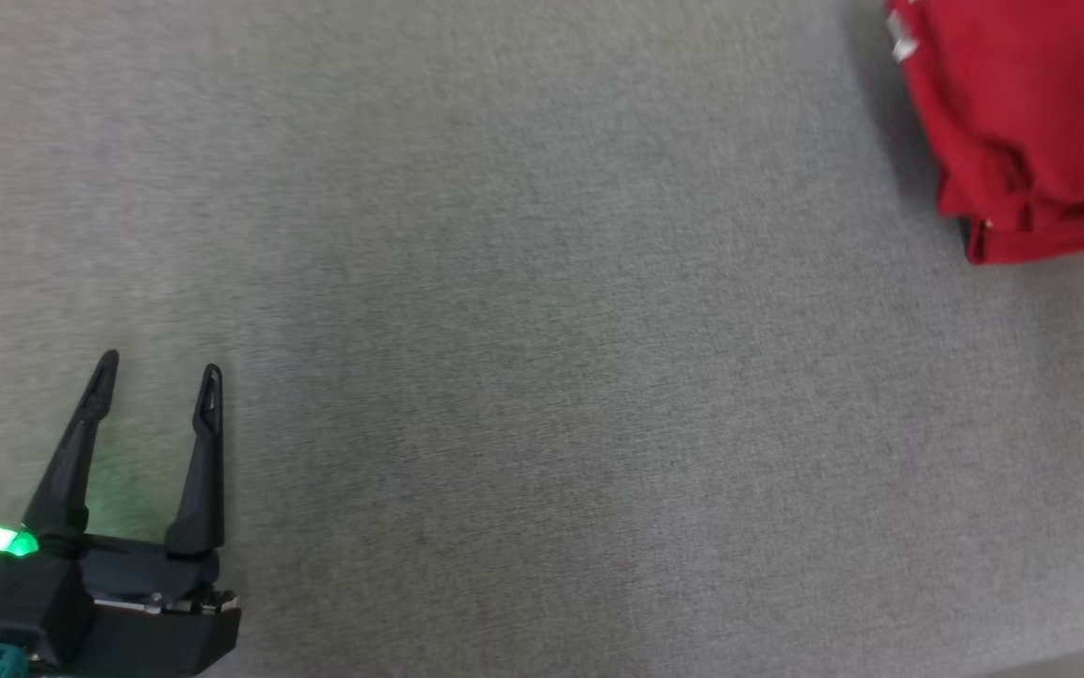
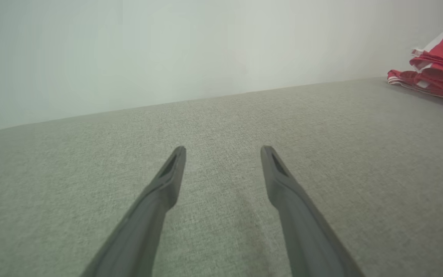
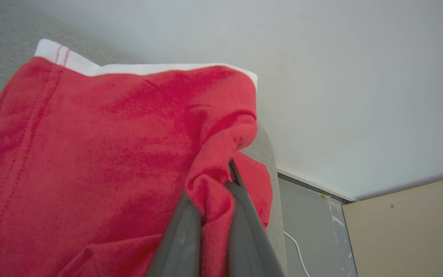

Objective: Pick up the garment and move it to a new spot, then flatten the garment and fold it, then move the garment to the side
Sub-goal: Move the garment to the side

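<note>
The garment (image 1: 1022, 122) is red cloth with white trim, bunched at the far right of the grey fabric surface (image 1: 523, 330). In the left wrist view the garment (image 2: 440, 65) lies far off to the right as a folded heap. My left gripper (image 1: 160, 372) stands open at the lower left, nothing between its fingers (image 2: 171, 173), well away from the cloth. In the right wrist view my right gripper (image 3: 225, 181) is shut on a pinched fold of the garment (image 3: 102, 154), with cloth squeezed between the two fingers and draped over their tips.
A pale wall (image 2: 206, 46) rises behind the grey surface. In the right wrist view the surface's rounded edge (image 3: 273, 184) drops to a grey floor (image 3: 310, 227) with a white cable (image 3: 296, 246) and a beige panel (image 3: 410, 231).
</note>
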`<state>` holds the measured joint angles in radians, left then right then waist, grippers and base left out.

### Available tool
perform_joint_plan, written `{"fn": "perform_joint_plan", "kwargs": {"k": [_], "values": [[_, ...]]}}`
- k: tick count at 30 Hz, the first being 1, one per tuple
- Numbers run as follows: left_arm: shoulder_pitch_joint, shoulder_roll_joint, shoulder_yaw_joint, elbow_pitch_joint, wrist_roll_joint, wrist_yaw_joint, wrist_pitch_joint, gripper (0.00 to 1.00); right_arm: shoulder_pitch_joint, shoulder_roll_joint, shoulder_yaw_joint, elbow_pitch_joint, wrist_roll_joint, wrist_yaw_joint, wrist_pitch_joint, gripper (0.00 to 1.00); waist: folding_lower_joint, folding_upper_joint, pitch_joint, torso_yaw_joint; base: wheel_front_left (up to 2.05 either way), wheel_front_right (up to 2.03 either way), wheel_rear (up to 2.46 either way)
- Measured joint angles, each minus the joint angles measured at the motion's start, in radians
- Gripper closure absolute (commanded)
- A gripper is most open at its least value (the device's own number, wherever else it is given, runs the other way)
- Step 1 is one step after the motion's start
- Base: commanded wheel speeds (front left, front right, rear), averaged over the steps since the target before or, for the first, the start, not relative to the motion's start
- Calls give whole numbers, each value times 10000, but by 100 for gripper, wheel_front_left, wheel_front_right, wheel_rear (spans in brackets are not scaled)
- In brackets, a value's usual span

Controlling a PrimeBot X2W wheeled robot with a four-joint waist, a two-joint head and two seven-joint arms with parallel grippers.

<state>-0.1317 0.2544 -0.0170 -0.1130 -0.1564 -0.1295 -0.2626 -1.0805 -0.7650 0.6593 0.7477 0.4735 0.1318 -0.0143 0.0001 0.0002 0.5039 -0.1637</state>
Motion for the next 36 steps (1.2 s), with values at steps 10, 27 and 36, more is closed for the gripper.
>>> {"fn": "perform_joint_plan", "kwargs": {"k": [10,27,36], "values": [[-18,278,-69,-422,46,-13,0,0,-637,-550,301,109,-63,0,416,100,0,1,766,-461,0,0,0],[-115,297,27,-387,-19,59,0,0,-1302,-309,-111,1643,-621,0,-54,0,-1,-1,900,-155,0,0,0],[-38,-77,-48,-161,-17,151,0,0,-1289,489,-255,1446,-771,0,-1578,0,-1,-1,130,-93,0,0,0]]}}
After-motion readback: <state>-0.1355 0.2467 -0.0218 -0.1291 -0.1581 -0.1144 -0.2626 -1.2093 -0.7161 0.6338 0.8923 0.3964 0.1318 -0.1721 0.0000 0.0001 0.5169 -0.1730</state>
